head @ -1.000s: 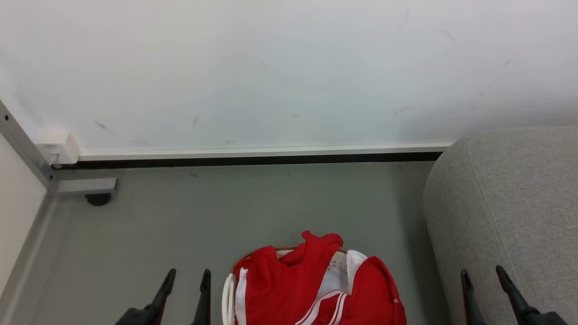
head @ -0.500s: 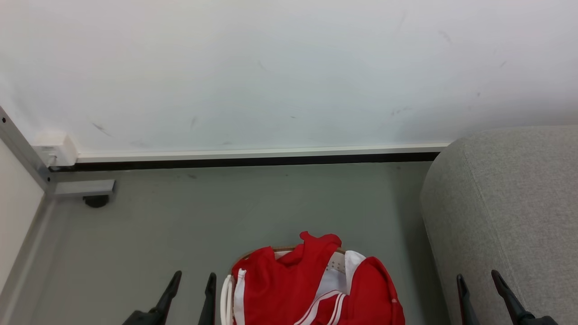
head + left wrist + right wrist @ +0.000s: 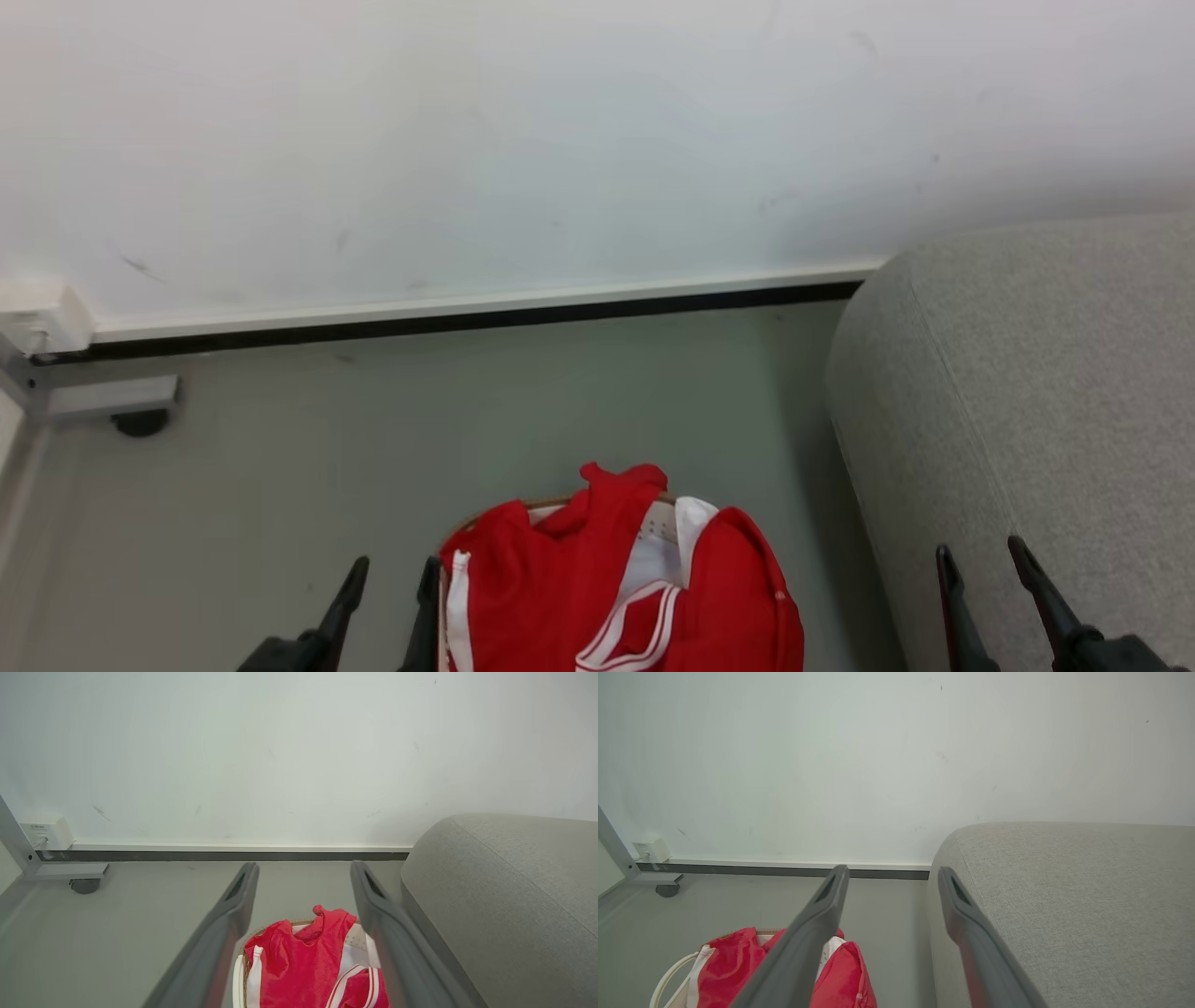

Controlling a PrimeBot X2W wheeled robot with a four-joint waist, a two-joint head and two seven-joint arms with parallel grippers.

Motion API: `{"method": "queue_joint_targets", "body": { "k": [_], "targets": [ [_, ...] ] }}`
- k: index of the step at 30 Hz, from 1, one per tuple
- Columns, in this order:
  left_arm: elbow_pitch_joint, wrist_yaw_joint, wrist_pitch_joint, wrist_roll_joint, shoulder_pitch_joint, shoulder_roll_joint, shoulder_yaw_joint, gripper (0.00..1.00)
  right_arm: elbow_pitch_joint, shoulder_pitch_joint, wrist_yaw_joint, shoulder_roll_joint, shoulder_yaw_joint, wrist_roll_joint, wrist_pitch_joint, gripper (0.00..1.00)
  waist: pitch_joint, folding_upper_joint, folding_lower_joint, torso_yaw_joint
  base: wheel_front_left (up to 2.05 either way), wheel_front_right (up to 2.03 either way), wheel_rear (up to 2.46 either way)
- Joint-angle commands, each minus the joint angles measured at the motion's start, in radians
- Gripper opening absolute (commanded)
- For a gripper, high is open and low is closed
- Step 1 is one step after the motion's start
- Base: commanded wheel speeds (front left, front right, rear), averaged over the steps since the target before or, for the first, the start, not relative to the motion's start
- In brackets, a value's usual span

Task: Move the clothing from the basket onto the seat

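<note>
while both arms sit low at the bottom edge of the head view, left gripper (image 3: pixel 394 571) has its jaws spread wide with nothing between them. its inner finger is just beside the left edge of the clothing (image 3: pixel 597 588); can't tell from this angle whether they touch. right gripper (image 3: pixel 978 555) is the same: jaws spread wide, holding nothing, fingers seen against the side face of the seat (image 3: pixel 1046 373). can't tell whether they touch the fabric.

left wrist view: left gripper (image 3: pixel 303 868) points level toward the wall, and the red heap (image 3: pixel 299 966) shows low between the two fingers (image 3: pixel 219 942), the right one crossing in front of it. right wrist view: right gripper (image 3: pixel 893 871) is wide too, one finger crossing in front of the clothing (image 3: pixel 724 966), the other over the seat's (image 3: pixel 1064 896) rounded edge.

clothing is all in the basket (image 3: pixel 658 525): red garments with white panels and striped trim, heaped above the brown rim, one fold poking up at the far side. the basket's cream handle (image 3: pixel 668 977) shows at the left. it stands on the grey floor (image 3: pixel 467 411) near the seat's left side, with a strip of floor between them. behind is a white wall (image 3: pixel 560 140), and a dark caster (image 3: pixel 140 423) sits at far left.
</note>
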Motion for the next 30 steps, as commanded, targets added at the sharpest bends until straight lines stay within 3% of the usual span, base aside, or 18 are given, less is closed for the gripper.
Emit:
{"method": "queue_joint_targets", "body": {
  "k": [1,7,13,19,25,30],
  "targets": [
    [0.005,-0.012,-0.002,-0.027,-0.021,0.006,-0.001,1.0,-0.015,-0.025,-0.002,-0.005,0.003,0.014,0.0,1.0,0.037,0.0,0.0,-0.032,0.0,0.0,0.0],
    [0.048,-0.047,-0.001,-0.017,-0.126,0.009,-0.005,1.0,-0.089,-0.085,-0.002,-0.005,0.027,0.036,0.0,1.0,0.174,0.0,0.0,-0.095,0.0,0.0,0.0],
    [0.169,-0.067,-0.001,-0.025,-0.32,0.03,-0.072,1.0,-0.168,-0.18,-0.002,-0.005,0.047,0.056,0.0,1.0,0.351,0.0,0.0,-0.127,0.0,0.0,0.0],
    [0.327,-0.069,0.051,-0.047,-0.557,0.034,-0.211,1.0,-0.205,-0.289,-0.002,-0.004,0.046,0.05,0.0,1.0,0.522,0.0,0.0,-0.126,0.0,0.0,0.0],
    [0.477,-0.068,0.167,-0.048,-0.76,0.031,-0.341,1.0,-0.234,-0.39,-0.002,-0.004,0.047,0.025,0.0,1.0,0.679,0.0,0.0,-0.106,0.0,0.0,0.0],
    [0.6,-0.068,0.214,-0.069,-0.877,0.016,-0.406,1.0,-0.272,-0.435,-0.002,-0.004,0.056,-0.014,0.0,1.0,0.778,0.0,0.0,-0.083,0.0,0.0,0.0]
  ]
}}
